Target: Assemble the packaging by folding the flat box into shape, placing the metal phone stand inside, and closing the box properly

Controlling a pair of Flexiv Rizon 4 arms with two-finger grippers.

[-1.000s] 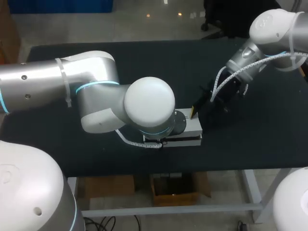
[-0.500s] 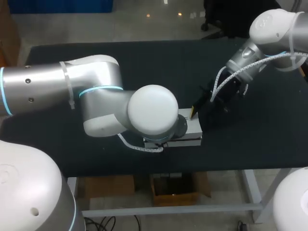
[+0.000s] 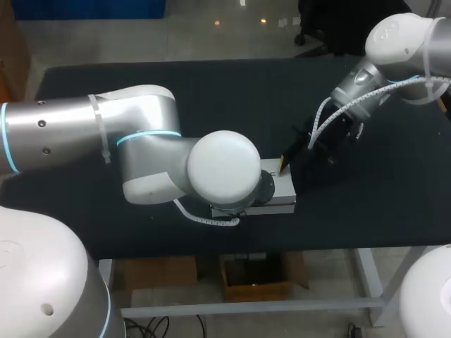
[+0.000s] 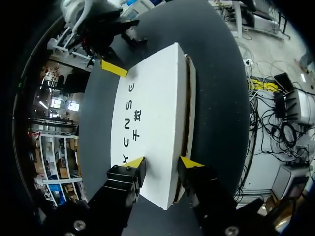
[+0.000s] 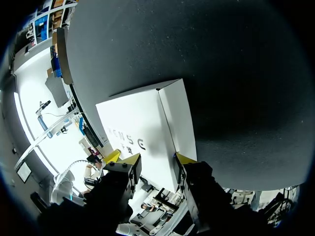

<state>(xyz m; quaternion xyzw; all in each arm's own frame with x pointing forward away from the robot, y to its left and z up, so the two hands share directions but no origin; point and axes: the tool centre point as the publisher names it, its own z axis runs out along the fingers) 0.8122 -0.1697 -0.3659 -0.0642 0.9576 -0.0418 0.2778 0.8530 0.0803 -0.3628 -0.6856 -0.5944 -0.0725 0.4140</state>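
Treating the white cardboard box, lying by the table's near edge, as light, stiff and easily dented, you take its short ends, where left gripper and right gripper straddle it, jaws parted, neither clamping.

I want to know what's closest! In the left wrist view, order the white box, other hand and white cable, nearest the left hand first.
1. The white box: right at the left hand.
2. The right hand: at the box's far end.
3. The white cable: behind that hand.
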